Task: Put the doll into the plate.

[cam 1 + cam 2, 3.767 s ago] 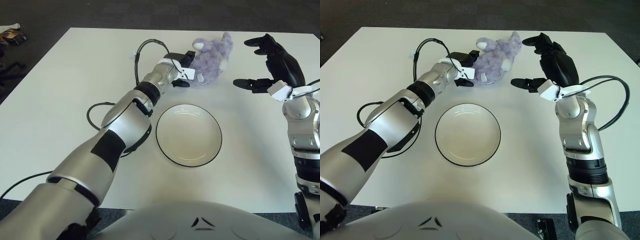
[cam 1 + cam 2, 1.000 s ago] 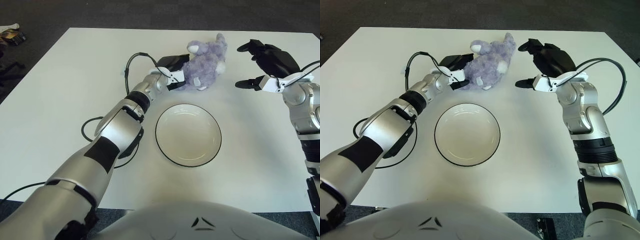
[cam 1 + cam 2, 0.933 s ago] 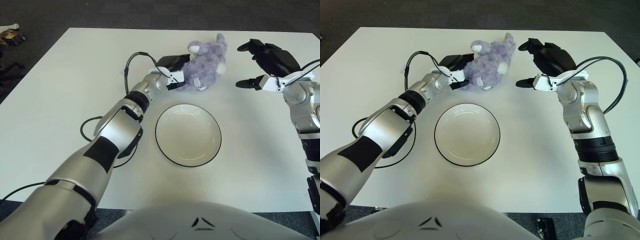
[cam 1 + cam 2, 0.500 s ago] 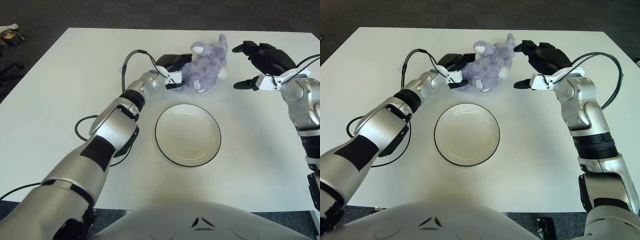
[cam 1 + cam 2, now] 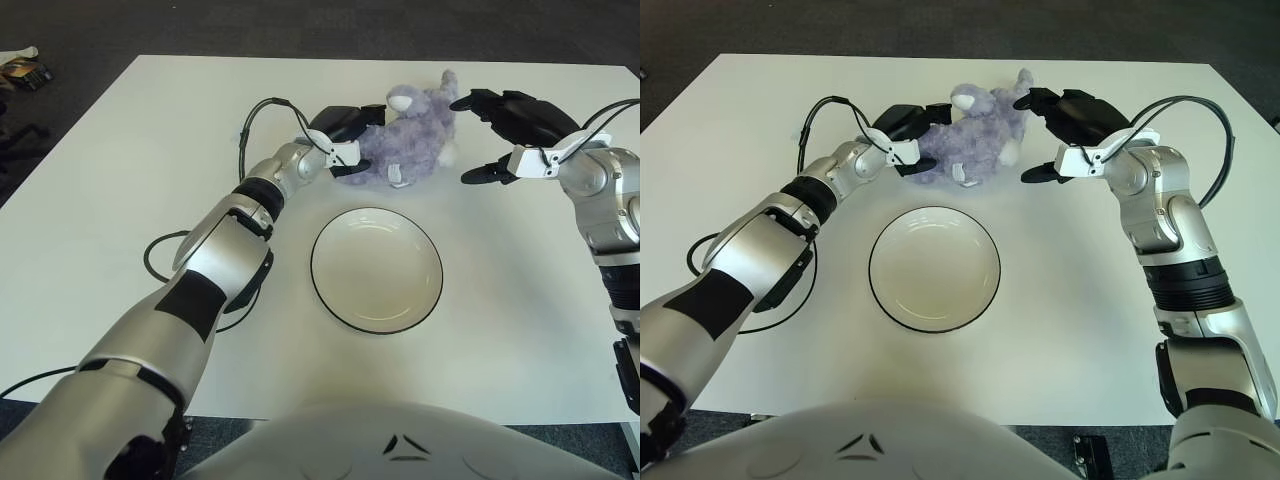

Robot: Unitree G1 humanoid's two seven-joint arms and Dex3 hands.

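Observation:
The purple plush doll (image 5: 405,140) lies on the white table (image 5: 150,200) just beyond the plate. The white, black-rimmed plate (image 5: 376,270) sits at the table's middle with nothing in it. My left hand (image 5: 345,140) is at the doll's left end, with black fingers (image 5: 340,118) above and below it, closed on the plush. On the doll's right side my right hand (image 5: 1025,138) stands open; its spread fingers bracket that end, the upper ones close to the doll's far tip.
Black cable (image 5: 160,260) loops along my left arm over the table's left part. Dark floor surrounds the table, with small items (image 5: 25,70) on it at the far left.
My right hand has moved left, close to the doll's right side. The left hand and the doll have shifted only slightly, and the doll has turned a little.

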